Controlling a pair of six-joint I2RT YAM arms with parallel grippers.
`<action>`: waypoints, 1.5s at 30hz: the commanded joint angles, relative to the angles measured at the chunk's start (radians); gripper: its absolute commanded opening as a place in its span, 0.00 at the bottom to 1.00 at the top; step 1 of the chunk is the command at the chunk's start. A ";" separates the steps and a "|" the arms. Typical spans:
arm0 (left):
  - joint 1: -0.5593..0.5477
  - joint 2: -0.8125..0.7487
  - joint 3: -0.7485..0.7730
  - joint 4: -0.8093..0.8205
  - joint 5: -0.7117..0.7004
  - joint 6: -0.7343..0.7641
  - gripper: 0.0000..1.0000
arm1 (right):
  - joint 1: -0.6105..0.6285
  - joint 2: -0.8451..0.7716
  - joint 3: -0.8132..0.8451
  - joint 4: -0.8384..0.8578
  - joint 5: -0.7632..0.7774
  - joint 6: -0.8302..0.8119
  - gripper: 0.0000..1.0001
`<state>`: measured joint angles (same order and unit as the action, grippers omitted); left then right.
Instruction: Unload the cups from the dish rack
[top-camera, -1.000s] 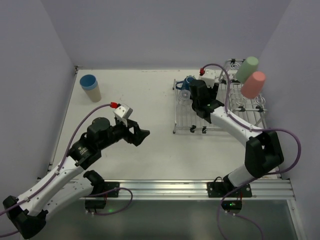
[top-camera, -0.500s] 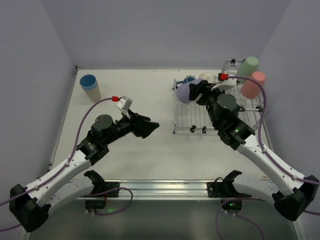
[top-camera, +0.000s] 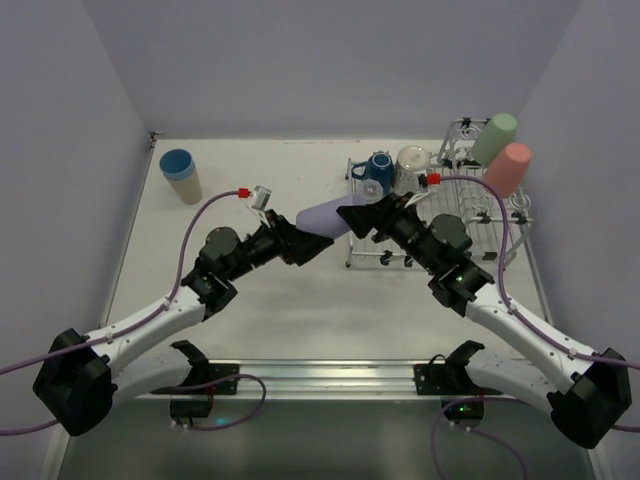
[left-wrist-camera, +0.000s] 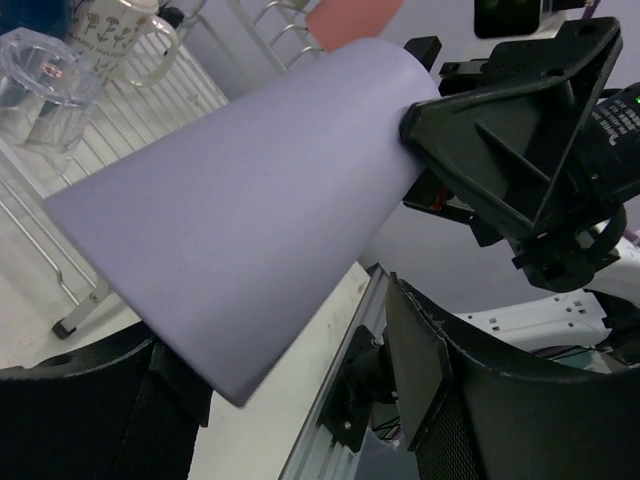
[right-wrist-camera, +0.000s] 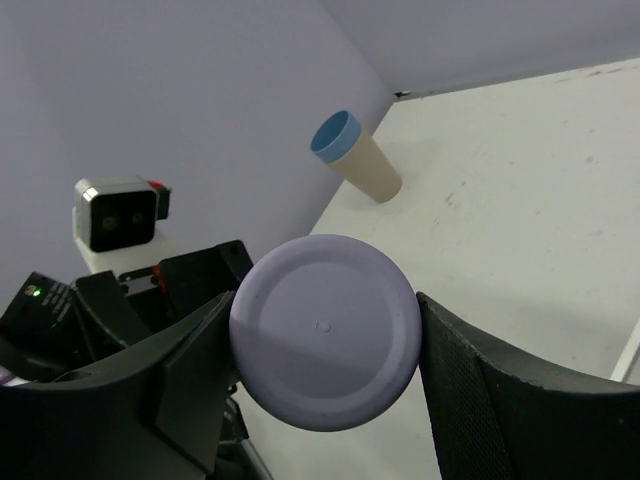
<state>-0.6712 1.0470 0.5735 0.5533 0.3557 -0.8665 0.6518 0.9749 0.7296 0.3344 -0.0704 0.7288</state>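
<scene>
My right gripper (top-camera: 372, 217) is shut on the narrow base end of a lavender cup (top-camera: 330, 218) and holds it level in the air, left of the dish rack (top-camera: 362, 238). In the right wrist view the cup's round base (right-wrist-camera: 325, 330) sits between my fingers (right-wrist-camera: 470, 390). My left gripper (top-camera: 308, 243) is open, its jaws spread on both sides of the cup's wide end (left-wrist-camera: 250, 190), not closed on it. In the rack are a salmon-pink cup (top-camera: 505, 168), a green cup (top-camera: 493, 138), a dark-blue mug (top-camera: 378, 166) and a white mug (top-camera: 410, 162).
A beige cup with a blue rim (top-camera: 182, 175) stands on the table at the far left, also in the right wrist view (right-wrist-camera: 355, 160). A clear glass (left-wrist-camera: 45, 90) sits on the rack wires. Walls close the table on three sides.
My right arm lifted the lavender cup out of the rack and swung it left. My left arm reached right and its open jaws now straddle the cup's wide end.
</scene>
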 joint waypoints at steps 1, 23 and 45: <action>-0.002 -0.022 -0.015 0.151 -0.017 -0.029 0.68 | 0.005 -0.008 -0.010 0.141 -0.112 0.087 0.45; 0.149 0.170 0.855 -0.952 -0.610 0.491 0.00 | 0.008 -0.024 -0.044 -0.141 -0.224 0.015 0.99; 0.671 0.680 1.451 -1.587 -0.554 0.613 0.00 | 0.062 -0.194 -0.222 -0.219 -0.318 -0.049 0.99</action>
<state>0.0074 1.7271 2.0373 -0.9806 -0.2325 -0.3233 0.7044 0.7952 0.5079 0.0914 -0.3485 0.6769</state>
